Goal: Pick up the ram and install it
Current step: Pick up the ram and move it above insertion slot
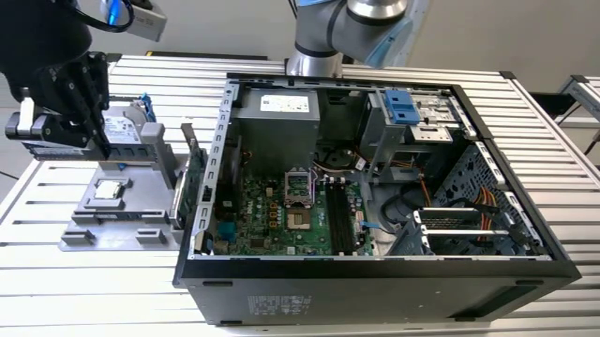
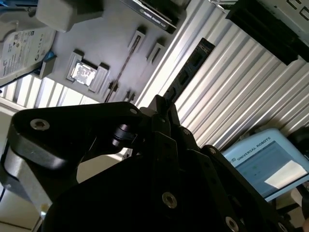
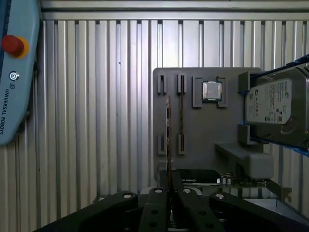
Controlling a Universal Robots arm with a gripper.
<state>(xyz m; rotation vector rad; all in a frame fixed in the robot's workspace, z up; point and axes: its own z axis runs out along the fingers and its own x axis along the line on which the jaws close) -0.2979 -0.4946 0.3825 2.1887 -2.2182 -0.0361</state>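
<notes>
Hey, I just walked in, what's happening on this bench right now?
A robot arm's claw is shut on the ram stick, holding it in the air over the gray parts tray, off to the exterior view's left of the open computer case. A hard drive and a processor chip sit in the tray. The stick is not yet in the computer.

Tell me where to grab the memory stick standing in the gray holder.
Best to pinch the memory stick mid-length across its two flat faces, coming straight down over its top edge. It stands on edge with both ends in the holder's slots, so only the middle span is free. The tool is shut on a second stick.
</notes>
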